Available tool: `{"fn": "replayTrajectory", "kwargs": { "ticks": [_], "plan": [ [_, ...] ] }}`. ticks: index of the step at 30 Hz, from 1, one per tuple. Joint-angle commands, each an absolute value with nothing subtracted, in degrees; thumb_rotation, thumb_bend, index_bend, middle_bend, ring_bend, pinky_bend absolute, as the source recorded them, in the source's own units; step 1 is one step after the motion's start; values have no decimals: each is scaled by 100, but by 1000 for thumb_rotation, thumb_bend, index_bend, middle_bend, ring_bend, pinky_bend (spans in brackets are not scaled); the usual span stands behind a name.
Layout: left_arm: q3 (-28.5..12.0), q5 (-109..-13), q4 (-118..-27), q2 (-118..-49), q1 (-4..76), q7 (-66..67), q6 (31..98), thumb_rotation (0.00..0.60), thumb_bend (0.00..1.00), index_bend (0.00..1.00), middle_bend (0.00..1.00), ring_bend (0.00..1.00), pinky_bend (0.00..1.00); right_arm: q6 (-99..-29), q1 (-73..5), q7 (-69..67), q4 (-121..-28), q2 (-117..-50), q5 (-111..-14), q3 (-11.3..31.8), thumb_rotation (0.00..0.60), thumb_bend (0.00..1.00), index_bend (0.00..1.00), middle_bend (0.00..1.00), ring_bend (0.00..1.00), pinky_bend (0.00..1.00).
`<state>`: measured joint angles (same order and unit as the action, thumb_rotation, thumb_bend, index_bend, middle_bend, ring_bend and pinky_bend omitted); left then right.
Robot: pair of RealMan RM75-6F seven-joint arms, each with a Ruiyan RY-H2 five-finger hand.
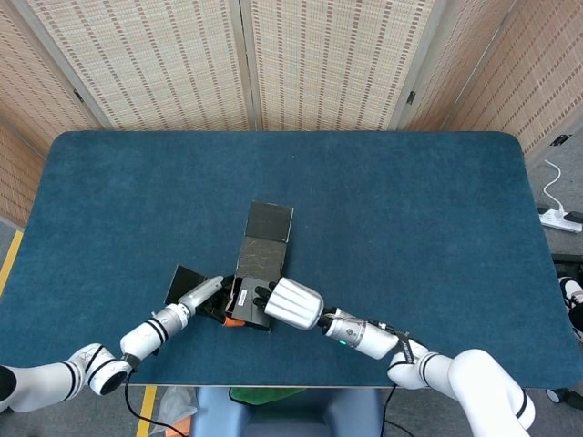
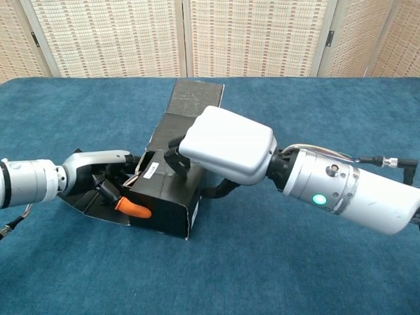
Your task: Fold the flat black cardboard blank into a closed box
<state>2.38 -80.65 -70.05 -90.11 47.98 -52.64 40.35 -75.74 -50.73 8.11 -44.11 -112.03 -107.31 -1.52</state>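
Observation:
The black cardboard box (image 1: pixel 252 311) (image 2: pixel 163 209), partly folded, rests on the blue table (image 1: pixel 410 209) near its front edge. Its long lid flap (image 1: pixel 270 224) (image 2: pixel 195 100) lies open, pointing away from me. One side flap (image 1: pixel 185 279) (image 2: pixel 80 199) is spread flat at the left. My left hand (image 1: pixel 206 295) (image 2: pixel 104 181) holds the box's left end, an orange-tipped finger (image 2: pixel 134 209) pressed on the front wall. From the right, my right hand (image 1: pixel 292 303) (image 2: pixel 226 146) grips the box's top edge with its dark fingers curled over it. The box's inside is hidden.
Woven folding screens (image 1: pixel 301 64) stand behind the table's far edge. A white power strip (image 1: pixel 561 218) lies on the floor off the table's right side. Bare blue table surface (image 2: pixel 295 262) stretches to the right and far side of the box.

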Motion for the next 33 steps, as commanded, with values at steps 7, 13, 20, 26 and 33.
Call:
{"fn": "replayTrajectory", "kwargs": {
  "ticks": [7, 13, 20, 26, 33],
  "plan": [
    [15, -7839, -7129, -9054, 4677, -4854, 3838, 600, 210, 143, 266, 623, 849, -7789, -5013, 580, -4086, -11342, -10813, -298, 600, 119, 540, 451, 765, 1000],
    [-62, -7858, -7235, -9006, 4657, -4779, 3806, 600, 209, 113, 255, 622, 849, -7761, -5039, 602, -4072, -11355, -10811, -319, 600, 119, 540, 451, 765, 1000],
    [-138, -7878, -7354, -8953, 4646, -4701, 3716, 600, 210, 87, 232, 611, 848, -7614, -5097, 696, -4162, -11297, -10846, -408, 600, 120, 540, 448, 765, 1000],
    [-173, -7911, -7432, -8922, 4629, -4670, 3661, 600, 210, 39, 196, 590, 845, -7515, -5105, 790, -4335, -11204, -10848, -462, 600, 119, 540, 447, 765, 1000],
    [-214, -7952, -7471, -8884, 4616, -4697, 3606, 600, 209, 1, 165, 582, 845, -7377, -5093, 922, -4548, -11022, -10852, -539, 600, 116, 540, 440, 764, 1000]
  ]
}}
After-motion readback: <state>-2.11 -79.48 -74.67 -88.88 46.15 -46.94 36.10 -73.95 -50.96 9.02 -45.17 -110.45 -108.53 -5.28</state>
